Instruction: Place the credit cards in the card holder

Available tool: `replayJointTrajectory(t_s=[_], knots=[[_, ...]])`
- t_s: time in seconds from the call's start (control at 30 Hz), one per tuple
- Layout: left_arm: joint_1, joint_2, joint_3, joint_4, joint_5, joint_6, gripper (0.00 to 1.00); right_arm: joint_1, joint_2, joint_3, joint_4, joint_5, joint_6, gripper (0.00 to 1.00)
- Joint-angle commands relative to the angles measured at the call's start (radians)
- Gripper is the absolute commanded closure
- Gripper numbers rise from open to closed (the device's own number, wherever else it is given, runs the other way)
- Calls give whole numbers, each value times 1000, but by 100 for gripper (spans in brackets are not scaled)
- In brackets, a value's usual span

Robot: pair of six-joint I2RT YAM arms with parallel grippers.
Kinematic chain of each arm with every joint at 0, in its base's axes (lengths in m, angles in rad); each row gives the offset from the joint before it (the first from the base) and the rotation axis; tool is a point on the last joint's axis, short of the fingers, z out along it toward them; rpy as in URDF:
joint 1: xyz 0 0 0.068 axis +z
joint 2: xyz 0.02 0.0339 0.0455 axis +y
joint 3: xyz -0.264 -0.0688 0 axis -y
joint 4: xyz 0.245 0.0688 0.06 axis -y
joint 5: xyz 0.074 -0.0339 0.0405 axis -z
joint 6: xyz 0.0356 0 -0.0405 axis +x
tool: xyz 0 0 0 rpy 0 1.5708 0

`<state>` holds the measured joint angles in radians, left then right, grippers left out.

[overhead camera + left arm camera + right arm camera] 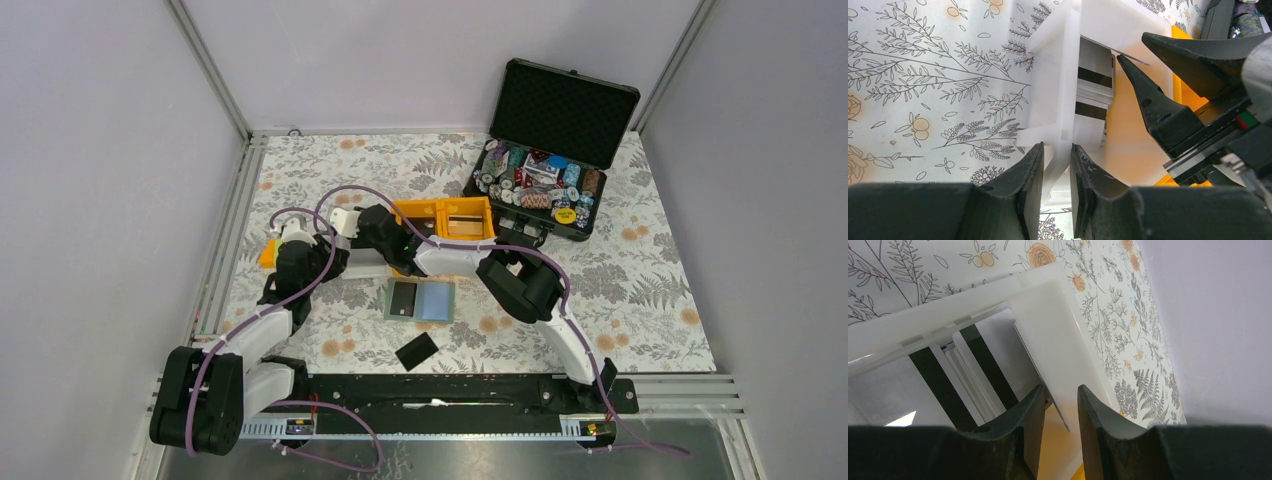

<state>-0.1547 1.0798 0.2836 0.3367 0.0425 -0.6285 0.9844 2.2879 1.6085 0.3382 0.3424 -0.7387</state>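
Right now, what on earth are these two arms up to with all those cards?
The left pincer clamps the wall of a white bin that holds a stack of striped cards. The right pincer reaches into that bin, jaws either side of one white card; whether it grips yet is unclear. The green card holder lies open with a black card in it, and a second black card lies loose nearby.

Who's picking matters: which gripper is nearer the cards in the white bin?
Right: the right gripper is at the cards; the left gripper clamps a wall of the white bin.
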Motion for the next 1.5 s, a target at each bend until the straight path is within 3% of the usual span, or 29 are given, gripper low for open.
replayJointTrajectory(t_s=[0.0, 0.4, 0.63, 0.93, 1.07, 1.23, 1.47], knots=[[4, -15, -1, 10, -25, -1, 89, -4, 0, 42, -27, -8, -18, 63], [4, -17, 3, 8, -17, -2, 90, -4, 85, 189, -192, -54, -3, 68], [4, -38, 4, -6, -19, -1, 90, -4, 65, 200, -206, -77, 28, 100], [4, -115, 29, -80, -28, 7, 88, -6, -72, 131, -166, -130, 115, 100], [4, -158, 41, -116, -34, 11, 78, -6, -136, 110, -183, -110, 151, 100], [4, -249, 86, -203, -34, 11, 55, -7, -236, 34, -189, -103, 250, 100], [5, -413, 126, -279, 54, 25, 25, -32, -429, -126, -157, -178, 586, 100]])
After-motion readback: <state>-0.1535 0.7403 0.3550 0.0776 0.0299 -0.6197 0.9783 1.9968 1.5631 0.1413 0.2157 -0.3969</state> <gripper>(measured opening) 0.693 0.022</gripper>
